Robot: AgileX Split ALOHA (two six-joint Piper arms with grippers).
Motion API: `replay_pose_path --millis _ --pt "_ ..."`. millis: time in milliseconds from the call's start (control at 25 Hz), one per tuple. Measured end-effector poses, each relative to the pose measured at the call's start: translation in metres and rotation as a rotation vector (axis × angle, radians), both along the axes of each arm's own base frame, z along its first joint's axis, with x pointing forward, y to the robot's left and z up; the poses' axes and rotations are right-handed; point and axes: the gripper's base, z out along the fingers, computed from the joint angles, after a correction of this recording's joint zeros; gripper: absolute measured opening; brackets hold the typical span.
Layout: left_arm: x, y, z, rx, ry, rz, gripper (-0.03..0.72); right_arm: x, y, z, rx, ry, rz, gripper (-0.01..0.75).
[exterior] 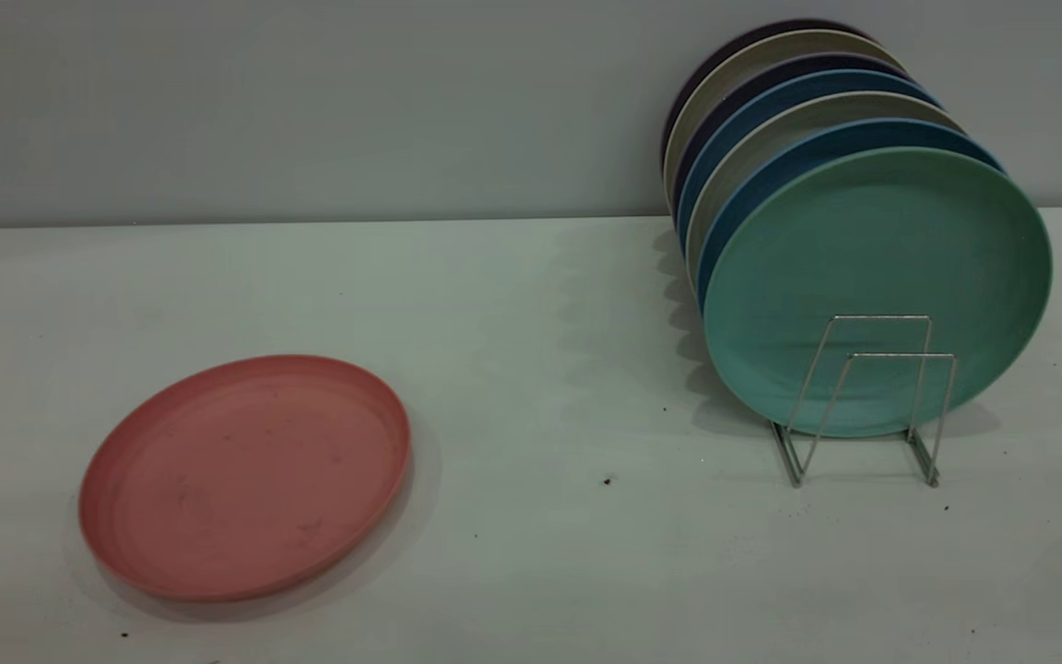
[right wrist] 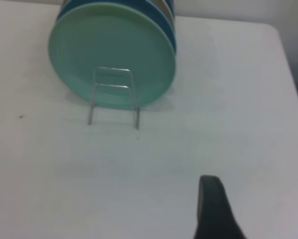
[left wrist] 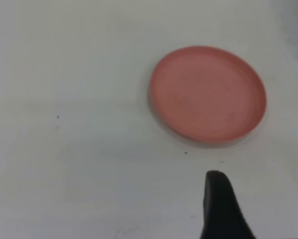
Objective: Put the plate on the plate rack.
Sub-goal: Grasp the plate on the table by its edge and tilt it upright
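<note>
White tabletop is carrying the plate [exterior: 245, 477] flat on the left arm's side, well apart from the plate rack [exterior: 867, 397], whose front slots are standing free before the mint-green plate [exterior: 877, 286]. You are seeing the left gripper [left wrist: 258, 209] hovering near the plate, holding nothing, so the left arm is sitting nearer. You cannot tell how far either it or the right gripper [right wrist: 216, 209] is parted.

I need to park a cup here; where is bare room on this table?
Free: the table between the pink plate and the plate rack, and the strip behind the pink plate. Crowded: the rack, packed with upright plates behind the green plate.
</note>
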Motion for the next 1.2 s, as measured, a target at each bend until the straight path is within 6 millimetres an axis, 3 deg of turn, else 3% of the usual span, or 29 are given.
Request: replay_pose_path --millis 200,360,600,920,1200 --pt "0.052 0.002 -0.003 -0.008 0.159 0.039 0.433 0.049 0.006 0.004 0.019 0.116 0.074 0.46" --pt "0.099 -0.001 -0.016 -0.055 0.265 0.052 0.433 0.089 0.011 0.005 0.008 0.201 0.157 0.46" --pt "0.16 -0.004 -0.059 -0.104 0.415 0.065 0.433 0.134 0.019 -0.008 0.067 0.331 0.244 0.46" --pt "0.228 0.019 -0.127 -0.159 0.615 0.155 0.433 0.147 0.027 -0.016 0.125 0.357 0.315 0.46" --pt "0.283 0.019 -0.18 -0.223 0.711 0.017 0.424 0.147 0.027 -0.015 0.126 0.35 0.322 0.46"
